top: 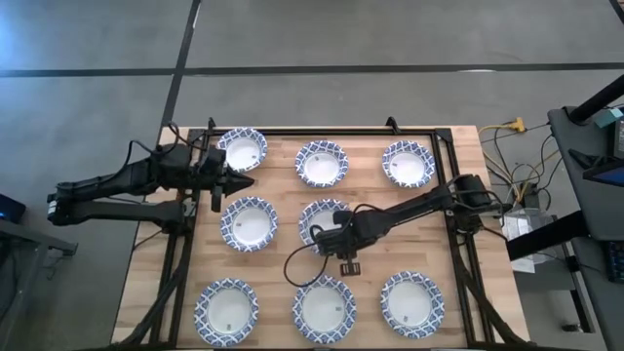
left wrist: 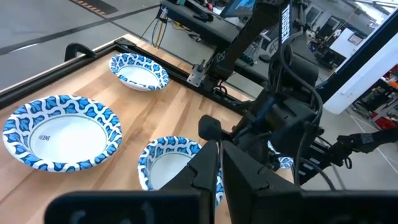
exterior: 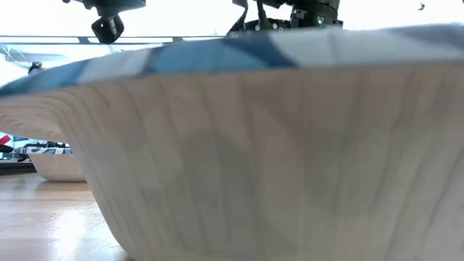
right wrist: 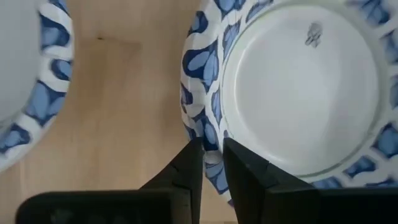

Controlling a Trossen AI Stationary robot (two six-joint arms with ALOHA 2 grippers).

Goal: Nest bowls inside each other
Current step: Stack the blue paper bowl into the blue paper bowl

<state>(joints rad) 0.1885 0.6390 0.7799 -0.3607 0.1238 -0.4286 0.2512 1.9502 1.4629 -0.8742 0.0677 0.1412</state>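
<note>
From above, nine bowls (top: 242, 149) sit in three rows of three on the wooden counter (top: 283, 190), all apart from one another. The right pincer (top: 327, 232) is at the centre of the frame, over the middle bowl (top: 314, 216), much of which the arm hides. Only the right wrist view shows the detail: the two dark fingers (right wrist: 189, 163) stand close together with that bowl's patterned rim between them, but the pincer is not yet closed on the rim. The left pincer (top: 244, 181) hovers at upper left, between the top-left bowl and the one below it; its wrist view shows the fingers nearly shut on nothing. The low view is almost wholly blocked by one near bowl (exterior: 275, 145), with another small bowl (exterior: 58, 165) at the left edge.
</note>
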